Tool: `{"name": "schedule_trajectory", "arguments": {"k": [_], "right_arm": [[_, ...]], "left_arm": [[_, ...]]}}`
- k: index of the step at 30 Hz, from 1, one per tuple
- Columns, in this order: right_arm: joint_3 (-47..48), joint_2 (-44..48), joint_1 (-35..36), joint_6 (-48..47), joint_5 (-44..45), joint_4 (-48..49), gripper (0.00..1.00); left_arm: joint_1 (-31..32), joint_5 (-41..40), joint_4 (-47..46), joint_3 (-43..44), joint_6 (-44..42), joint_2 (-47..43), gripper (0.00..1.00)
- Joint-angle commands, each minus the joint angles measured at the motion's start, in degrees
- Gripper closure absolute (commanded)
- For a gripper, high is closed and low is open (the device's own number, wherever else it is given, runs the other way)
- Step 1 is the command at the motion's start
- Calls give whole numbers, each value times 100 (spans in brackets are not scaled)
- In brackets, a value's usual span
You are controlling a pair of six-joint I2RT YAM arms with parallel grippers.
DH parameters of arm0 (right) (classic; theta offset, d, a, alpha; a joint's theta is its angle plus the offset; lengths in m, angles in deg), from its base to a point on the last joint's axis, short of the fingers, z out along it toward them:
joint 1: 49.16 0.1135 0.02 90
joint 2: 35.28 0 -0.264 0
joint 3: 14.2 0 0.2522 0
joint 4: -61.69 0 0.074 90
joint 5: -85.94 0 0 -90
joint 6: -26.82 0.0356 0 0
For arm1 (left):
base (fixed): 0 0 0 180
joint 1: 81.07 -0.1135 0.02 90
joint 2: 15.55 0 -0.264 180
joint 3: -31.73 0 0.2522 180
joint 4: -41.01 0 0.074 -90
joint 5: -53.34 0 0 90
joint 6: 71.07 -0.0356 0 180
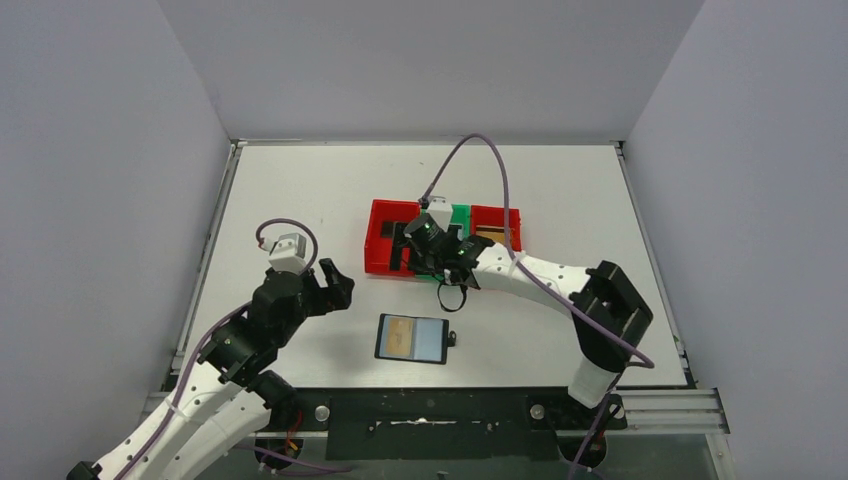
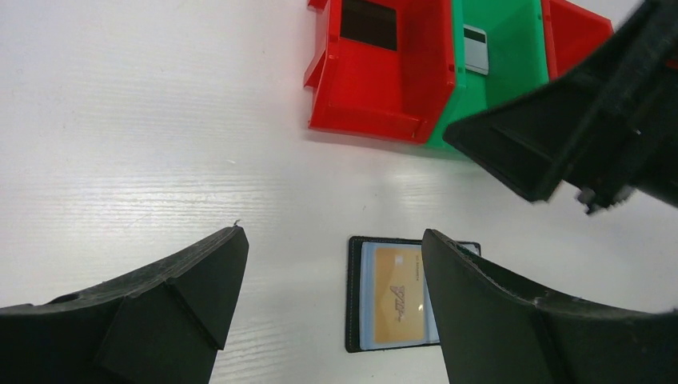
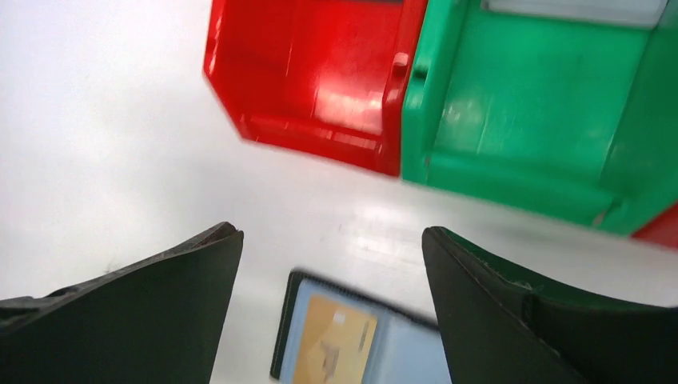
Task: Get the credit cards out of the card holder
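The black card holder [image 1: 411, 338] lies open on the table near the front, its snap tab on the right. A gold credit card [image 1: 400, 337] sits in its left grey-blue pocket; the right pocket shows no card. My left gripper [image 1: 338, 285] is open and empty, to the left of the holder and a little behind it. In the left wrist view, the holder [image 2: 354, 296] and gold card [image 2: 397, 294] lie just past my open left gripper [image 2: 332, 240]. My right gripper [image 1: 445, 265] is open and empty above the trays' front edge. The right wrist view shows the holder [image 3: 292, 336] and card [image 3: 332, 348] below my right gripper [image 3: 332, 236].
A row of trays stands behind the holder: a red tray [image 1: 378, 240] with a dark object inside, a green tray [image 2: 512, 80] with a grey card [image 2: 476, 50], and a red tray [image 1: 510, 222] with a tan card [image 1: 488, 235]. A cable loop [image 1: 452, 297] hangs under the right arm.
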Motion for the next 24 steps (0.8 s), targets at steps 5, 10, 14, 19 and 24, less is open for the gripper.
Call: {"name": "schedule_trajectory", "arguments": {"k": [5,10,14,19,24], "right_arm": [[-1196,949,1174,1697,831,238,27],[-2178,1019,1558,2352,225,1621,37],[-2581,1017,1571,2619,67,1940,40],[-2892,953,1569,2808,-110,2254,45],[-3167,1017,1543,2963,-96,2533,52]], "left_arm": [[-22,149,-191,40,-22,122,20],[-17,231,-220,21,-28,179,22],[-25,448,-282,15,-20,275,22],[-25,1237,-551,-22,-149,506,26],[-9,2792,-1155,-92,-21,1262,44]]}}
